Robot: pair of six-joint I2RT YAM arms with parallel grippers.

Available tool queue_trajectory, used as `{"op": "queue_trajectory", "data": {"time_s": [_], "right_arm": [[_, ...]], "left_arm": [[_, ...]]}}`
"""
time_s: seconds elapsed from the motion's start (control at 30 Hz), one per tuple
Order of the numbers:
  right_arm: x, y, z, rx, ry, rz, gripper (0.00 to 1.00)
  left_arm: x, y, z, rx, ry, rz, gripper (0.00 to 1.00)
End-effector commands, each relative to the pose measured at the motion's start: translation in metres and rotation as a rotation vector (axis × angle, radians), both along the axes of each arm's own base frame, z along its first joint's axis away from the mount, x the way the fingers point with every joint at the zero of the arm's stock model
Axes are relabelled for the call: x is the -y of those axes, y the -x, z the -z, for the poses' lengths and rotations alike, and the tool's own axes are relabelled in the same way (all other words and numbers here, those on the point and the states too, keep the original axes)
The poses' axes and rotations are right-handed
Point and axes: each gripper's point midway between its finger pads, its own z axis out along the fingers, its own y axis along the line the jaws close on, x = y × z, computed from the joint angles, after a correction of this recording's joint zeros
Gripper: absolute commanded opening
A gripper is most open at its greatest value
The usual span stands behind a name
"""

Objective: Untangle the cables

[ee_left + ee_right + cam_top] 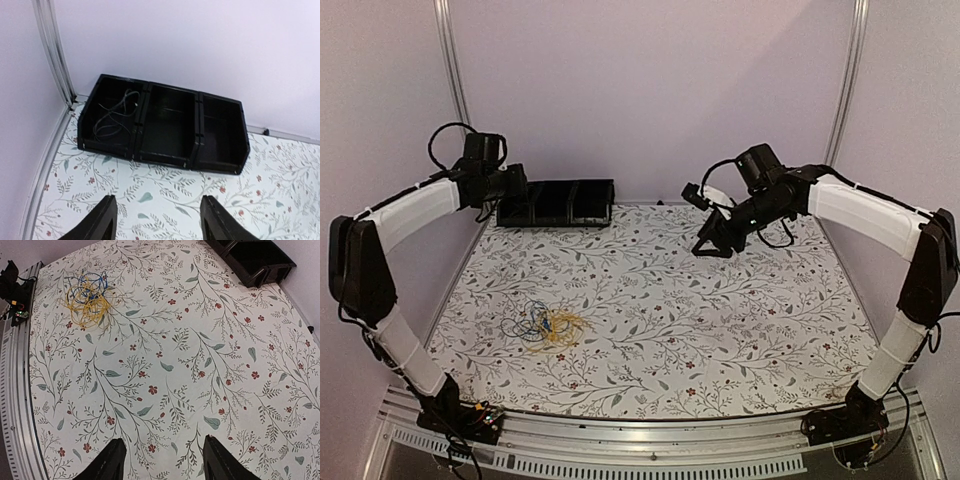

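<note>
One black cable (pixel 116 119) lies in the left-end compartment of the black bin (pixel 220 165). The yellow and blue cables (pixel 89 296) sit tangled on the floral tabletop (pixel 200 365), apparently unsorted. The left gripper (pixel 159 212) and right gripper (pixel 165 455) stand parted, empty.

Black three-compartment bin (pixel 165 159) sits on floral tablecloth (pixel 165 365).
</note>
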Motion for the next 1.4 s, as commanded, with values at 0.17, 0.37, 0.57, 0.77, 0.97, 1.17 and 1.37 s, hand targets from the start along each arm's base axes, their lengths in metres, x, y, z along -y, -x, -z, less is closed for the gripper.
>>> {"op": "queue_trajectory", "data": {"time_s": [0.17,0.37,0.57,0.77,0.97,1.17,1.37], "right_arm": [[-0.028,-0.006,-0.019,0.040,-0.063,-0.132,0.54],[-0.051,-0.005,-0.013,-0.011,-0.082,-0.163,0.50],[-0.055,0.008,-0.001,-0.042,-0.065,-0.173,0.49],[-0.050,0.011,0.005,-0.046,-0.047,-0.162,0.49],[-0.047,0.014,0.010,-0.051,-0.041,-0.155,0.49],[-0.048,0.014,0.012,-0.057,-0.045,-0.151,0.49],[-0.051,0.010,0.013,-0.058,-0.050,-0.150,0.49]], "left_arm": [[0.089,0.146,0.064,-0.346,0.145,0.283,0.55],[0.090,0.206,0.122,-0.588,0.159,0.227,0.46],[0.078,0.218,0.154,-0.721,0.093,0.162,0.45],[0.092,0.224,0.176,-0.854,0.095,0.232,0.44],[0.093,0.230,0.180,-0.902,0.056,0.272,0.32],[0.101,0.226,0.177,-0.906,0.048,0.311,0.06],[0.113,0.222,0.171,-0.911,0.018,0.328,0.12]]}}
